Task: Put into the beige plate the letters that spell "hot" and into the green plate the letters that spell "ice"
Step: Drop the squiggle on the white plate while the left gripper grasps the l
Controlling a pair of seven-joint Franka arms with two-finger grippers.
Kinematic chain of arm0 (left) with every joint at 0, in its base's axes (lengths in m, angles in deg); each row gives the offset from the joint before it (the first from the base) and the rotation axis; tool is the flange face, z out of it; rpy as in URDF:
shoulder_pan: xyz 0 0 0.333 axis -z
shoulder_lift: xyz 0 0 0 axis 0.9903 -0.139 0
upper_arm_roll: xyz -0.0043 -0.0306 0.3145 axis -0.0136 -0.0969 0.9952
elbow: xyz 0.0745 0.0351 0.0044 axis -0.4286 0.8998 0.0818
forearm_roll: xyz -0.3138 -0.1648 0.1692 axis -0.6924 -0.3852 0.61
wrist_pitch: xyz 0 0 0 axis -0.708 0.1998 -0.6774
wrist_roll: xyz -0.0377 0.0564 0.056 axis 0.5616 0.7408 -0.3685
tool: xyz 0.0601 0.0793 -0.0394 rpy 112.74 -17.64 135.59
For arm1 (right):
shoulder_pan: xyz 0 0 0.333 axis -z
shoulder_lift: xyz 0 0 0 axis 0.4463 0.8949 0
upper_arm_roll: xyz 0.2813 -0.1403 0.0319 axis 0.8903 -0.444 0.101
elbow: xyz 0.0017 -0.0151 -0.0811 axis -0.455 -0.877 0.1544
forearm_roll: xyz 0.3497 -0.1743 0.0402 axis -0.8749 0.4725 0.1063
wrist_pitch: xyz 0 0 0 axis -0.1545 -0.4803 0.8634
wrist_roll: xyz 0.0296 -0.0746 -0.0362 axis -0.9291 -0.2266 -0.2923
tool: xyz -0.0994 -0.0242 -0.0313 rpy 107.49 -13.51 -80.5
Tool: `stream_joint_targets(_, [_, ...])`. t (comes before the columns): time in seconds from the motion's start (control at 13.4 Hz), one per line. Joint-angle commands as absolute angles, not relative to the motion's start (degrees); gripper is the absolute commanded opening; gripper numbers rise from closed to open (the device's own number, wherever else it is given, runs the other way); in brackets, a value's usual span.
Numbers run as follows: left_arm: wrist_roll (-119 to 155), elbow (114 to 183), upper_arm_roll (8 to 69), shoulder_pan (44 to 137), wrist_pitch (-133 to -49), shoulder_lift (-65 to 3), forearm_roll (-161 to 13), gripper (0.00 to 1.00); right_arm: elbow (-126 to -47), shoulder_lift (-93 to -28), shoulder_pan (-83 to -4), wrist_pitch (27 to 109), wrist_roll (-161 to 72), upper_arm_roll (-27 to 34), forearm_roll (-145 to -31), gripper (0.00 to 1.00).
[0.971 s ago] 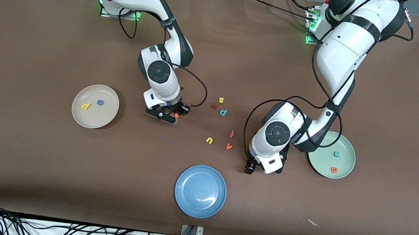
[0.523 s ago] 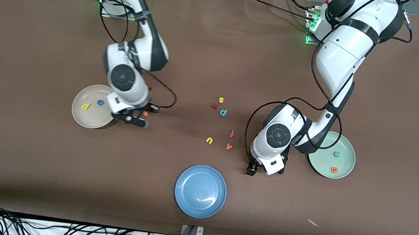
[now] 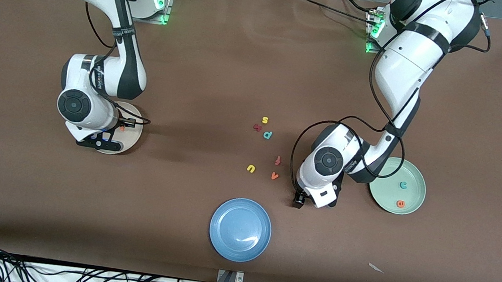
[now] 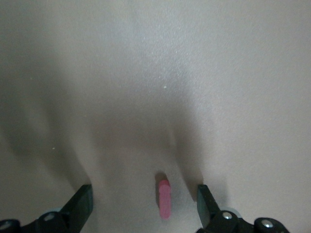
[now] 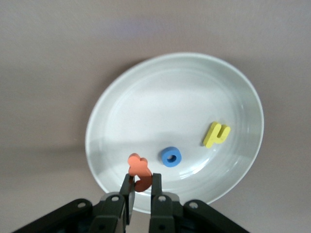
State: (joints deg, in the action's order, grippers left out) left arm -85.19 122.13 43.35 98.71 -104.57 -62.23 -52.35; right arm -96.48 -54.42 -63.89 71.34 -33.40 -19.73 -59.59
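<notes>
My right gripper [image 5: 141, 180] hangs over the beige plate [image 5: 170, 102], shut on the orange t [image 5: 140, 173]. The blue o [image 5: 171, 157] and the yellow h [image 5: 215, 134] lie in that plate. In the front view the right arm covers most of the beige plate [image 3: 132, 139]. My left gripper [image 4: 144, 194] is low over the table beside the green plate [image 3: 416, 195]. It stands open, with the dark red i [image 4: 164, 198] lying free between its fingers. The teal c [image 3: 403, 185] and the orange e [image 3: 400, 204] lie in the green plate.
A blue plate [image 3: 240, 229] sits nearest the front camera. Loose letters lie mid-table: a yellow s [image 3: 264, 120], a dark red letter [image 3: 257, 127], a teal p [image 3: 267, 135], a red-orange f [image 3: 278, 160], a yellow u [image 3: 251, 168], an orange v [image 3: 274, 176].
The right arm has carried the orange t from mid-table toward its own end, and now holds it over the beige plate. The left gripper has shifted only slightly.
</notes>
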Motion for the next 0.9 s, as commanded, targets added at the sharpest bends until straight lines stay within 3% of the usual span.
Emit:
stream_joint_targets(0.0, [-85.9, 120.0, 44.5, 100.0, -104.4, -63.4, -52.8, 0.88, -99.2, -54.5, -64.5, 74.1, -34.8, -19.6, -60.1, 0.09])
stream_joint_targets(0.37, [-85.6, 120.0, 44.5, 100.0, -104.4, -63.4, -52.9, 0.45, -100.5, -54.4, -64.3, 75.4, -36.8, -19.4, -63.2, 0.11])
stream_joint_targets(0.45, [-85.7, 120.0, 44.5, 100.0, -104.4, -63.4, -52.9, 0.44, -100.5, -54.3, -64.3, 75.4, -36.8, -19.4, -63.2, 0.19])
stream_joint_targets(0.52, [-85.6, 120.0, 44.5, 100.0, -104.4, -63.4, -52.9, 0.4, -100.5, -54.1, -64.3, 75.4, -36.8, -19.4, -63.2, 0.42])
stream_joint_targets(0.67, [-85.3, 120.0, 44.5, 100.0, -104.4, -63.4, -52.8, 0.33, -100.2, -54.1, -64.3, 75.4, -36.8, -19.4, -63.2, 0.98])
stream_joint_targets(0.82, [-85.1, 120.1, 44.5, 99.9, -104.4, -63.4, -52.8, 0.26, -99.1, -54.8, -64.3, 74.7, -36.8, -19.6, -63.2, 0.99])
